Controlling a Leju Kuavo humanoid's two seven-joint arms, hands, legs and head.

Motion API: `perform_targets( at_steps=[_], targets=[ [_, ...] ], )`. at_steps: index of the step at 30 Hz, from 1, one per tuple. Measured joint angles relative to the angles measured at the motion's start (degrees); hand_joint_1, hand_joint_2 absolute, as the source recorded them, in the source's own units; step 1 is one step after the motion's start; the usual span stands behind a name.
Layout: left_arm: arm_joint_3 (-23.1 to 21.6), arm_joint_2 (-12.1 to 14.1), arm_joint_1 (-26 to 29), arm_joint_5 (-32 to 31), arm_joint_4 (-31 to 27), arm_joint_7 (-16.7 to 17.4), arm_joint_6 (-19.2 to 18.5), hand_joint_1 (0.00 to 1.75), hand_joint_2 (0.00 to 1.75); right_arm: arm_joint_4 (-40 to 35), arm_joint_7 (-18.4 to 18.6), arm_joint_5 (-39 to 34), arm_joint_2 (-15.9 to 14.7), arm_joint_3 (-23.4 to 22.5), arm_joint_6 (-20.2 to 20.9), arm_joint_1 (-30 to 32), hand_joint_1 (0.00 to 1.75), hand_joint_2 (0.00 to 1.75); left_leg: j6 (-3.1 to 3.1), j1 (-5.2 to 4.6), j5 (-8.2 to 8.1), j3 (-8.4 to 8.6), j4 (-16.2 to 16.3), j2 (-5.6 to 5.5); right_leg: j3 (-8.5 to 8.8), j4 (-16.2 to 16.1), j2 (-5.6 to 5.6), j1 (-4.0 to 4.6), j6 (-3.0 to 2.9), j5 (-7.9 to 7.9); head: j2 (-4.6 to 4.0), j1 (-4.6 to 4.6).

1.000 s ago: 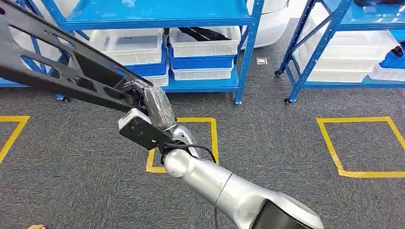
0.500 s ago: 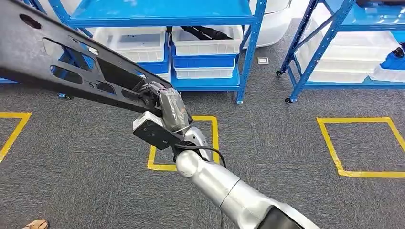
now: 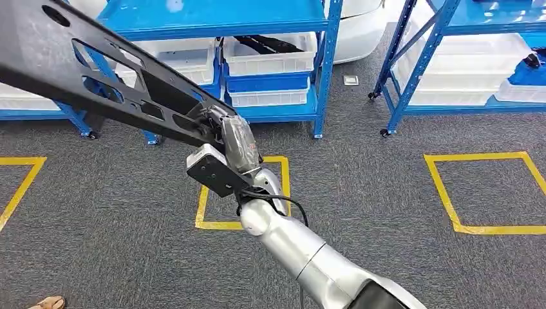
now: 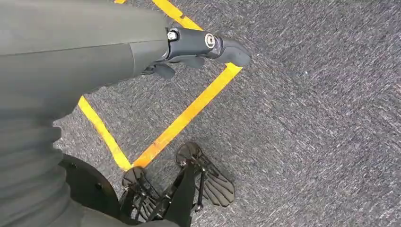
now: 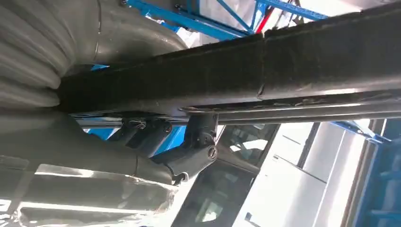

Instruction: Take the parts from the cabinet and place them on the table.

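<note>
So right hand (image 3: 222, 132) grips one end of a long black part (image 3: 96, 77) with cutouts, fingers wrapped round it; the part runs up and away to the robot's left, held in the air above the grey carpet (image 3: 360, 187), in front of the blue shelf rack (image 3: 309, 109). Head view gives the whole layout: white bins (image 3: 270, 61) and blue bins on the rack's lower shelf, a second blue rack (image 3: 412, 84) to the right, yellow tape squares (image 3: 480, 193) on the floor. Right wrist view, close up, has the part's dark edge (image 5: 283, 61) crossing the frame with fingers (image 5: 198, 146) hooked under it, detail the head view lacks. Left wrist view looks down at carpet and a yellow tape line (image 4: 189, 113); left hand (image 4: 189, 49) hangs with nothing in it, can't tell exactly how far the fingers (image 4: 227, 49) are curled in or open
</note>
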Motion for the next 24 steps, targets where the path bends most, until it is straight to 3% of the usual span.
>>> perform_targets(
  at_steps=[2, 4, 7, 8, 18, 19, 20, 21, 22, 23, 24],
  targets=[
    [0.0, 0.0, 0.0, 0.0, 0.0, 0.0, -0.1, 0.00, 1.75, 0.0, 0.1, 0.5, 0.0, -0.3, 0.0, 0.1, 1.75, 1.75, -0.37, 0.02, 0.05, -0.11, 0.0, 0.01, -0.16, 0.0, 0.00, 0.15, 0.00, 0.00, 0.00, 0.00],
    [0.0, 0.0, 0.0, 0.0, 0.0, 0.0, -0.5, 0.00, 1.75, -0.2, 0.3, 0.8, 0.0, -0.5, 0.0, 0.3, 1.75, 1.75, -1.71, 0.11, -0.08, -0.09, -0.1, 0.02, -0.20, 0.0, -0.01, 0.22, -0.06, -0.06, 0.00, 0.04],
    [0.0, 0.0, 0.0, 0.1, 0.0, -0.2, -0.9, 0.00, 1.75, -0.5, 0.6, 1.4, 0.0, -0.6, 0.0, 0.3, 1.75, 1.75, -7.43, 0.49, -0.02, 0.04, -0.8, 0.10, -0.57, 0.1, -0.02, 0.33, -0.08, -0.08, 0.00, 0.02],
    [0.0, 0.0, 0.0, 0.2, 0.0, -0.3, -1.1, 0.00, 1.75, -0.5, 0.7, 1.5, 0.0, -0.6, 0.0, 0.3, 1.75, 1.75, -8.32, 0.54, -0.07, 0.00, -0.9, 0.10, -0.67, 0.1, -0.03, 0.33, -0.07, -0.08, 0.00, 0.00],
    [0.0, 0.0, 0.0, 0.2, 0.0, -0.7, -1.9, 0.00, 1.75, -1.0, 1.3, 3.2, 0.0, -1.2, -0.1, 0.7, 1.75, 1.75, -7.84, -0.07, -0.09, -0.55, -0.5, 0.01, -0.87, 0.0, -0.10, -0.23, 0.15, 0.07, 0.00, 0.04],
    [0.0, 0.1, 0.0, 0.2, 0.0, -0.8, -2.0, 0.00, 1.75, -1.1, 1.3, 3.5, 0.0, -1.3, -0.2, 0.7, 1.75, 1.75, -7.74, 0.22, -0.22, -1.00, -0.1, 0.05, -0.52, -0.4, -0.04, -1.69, 0.40, 0.22, 0.00, 0.02],
    [0.0, 0.3, 0.0, 0.2, -0.1, -0.9, -2.0, 0.00, 1.75, -1.3, 1.4, 3.7, 0.2, -1.4, -0.2, 0.8, 1.75, 1.75, -7.35, -0.08, -0.28, -0.75, 0.1, 0.05, -0.45, -0.7, -0.27, -1.29, 1.34, 0.53, 0.00, 0.02],
    [0.0, 0.3, 0.0, 0.2, -0.1, -0.9, -2.1, 0.00, 1.75, -1.8, 1.5, 3.9, 0.3, -1.5, -0.2, 0.8, 1.75, 1.75, -6.44, -0.49, -0.11, 0.38, -1.6, 0.04, 0.52, -2.2, -0.24, -1.32, 1.81, 0.91, 0.00, -0.65],
    [0.0, 0.2, 0.0, 0.2, -0.1, -0.9, -2.1, 0.00, 1.75, -2.2, 1.6, 4.1, 0.2, -1.6, -0.2, 1.1, 1.75, 1.75, -4.72, 0.54, 1.48, 2.64, -5.6, 0.06, 1.03, -2.5, -0.38, -0.10, 1.82, 1.10, 0.00, -0.64],
    [0.0, 0.0, -0.1, 0.2, 0.0, -1.0, -2.1, 0.00, 1.75, -2.3, 1.5, 4.2, 0.0, -1.6, -0.2, 1.1, 1.75, 1.75, -4.07, 0.09, 1.99, 3.78, -7.0, -0.02, 0.37, -1.4, -0.30, -0.32, 1.41, 0.14, 0.00, -0.48],
    [0.0, 0.0, -0.2, 0.2, 0.0, -0.9, -2.1, 0.00, 1.75, -2.3, 1.6, 4.4, -0.1, -1.6, -0.2, 0.8, 1.75, 1.75, -3.47, 0.26, 2.88, 4.18, -7.9, 0.04, -0.97, 2.2, -0.17, -0.21, 0.55, -2.03, 0.00, -0.33]
  ],
)
